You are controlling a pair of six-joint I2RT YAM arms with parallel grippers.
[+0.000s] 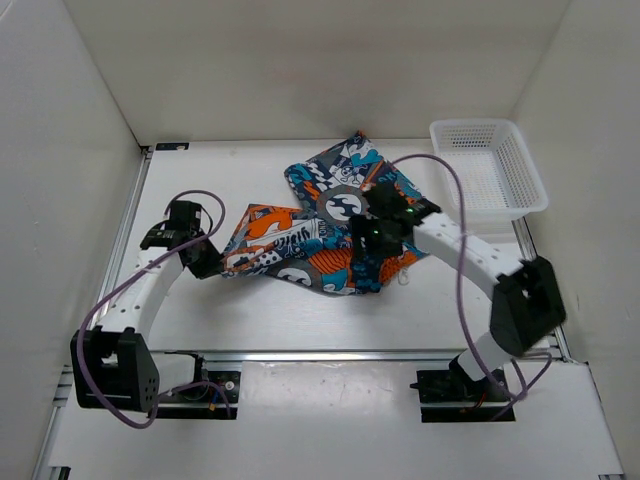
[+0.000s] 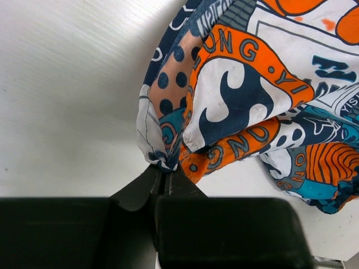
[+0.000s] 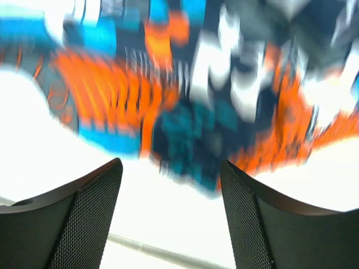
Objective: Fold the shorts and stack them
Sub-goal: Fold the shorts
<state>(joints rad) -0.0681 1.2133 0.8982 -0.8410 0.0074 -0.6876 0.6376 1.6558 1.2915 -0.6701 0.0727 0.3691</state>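
Note:
The printed shorts [image 1: 325, 220] lie crumpled across the middle of the white table, in orange, teal, grey, white and black. My left gripper [image 1: 210, 262] is shut on the shorts' left corner, and the left wrist view shows the cloth edge [image 2: 162, 159] pinched between the closed black fingers [image 2: 165, 182]. My right gripper [image 1: 368, 262] hangs open over the shorts' near right edge. In the right wrist view the shorts [image 3: 190, 106] are blurred, and the open gripper [image 3: 171, 168] holds nothing.
A white mesh basket [image 1: 487, 168] stands at the back right of the table. White walls close in the back and both sides. A metal rail [image 1: 330, 355] runs along the table's near edge.

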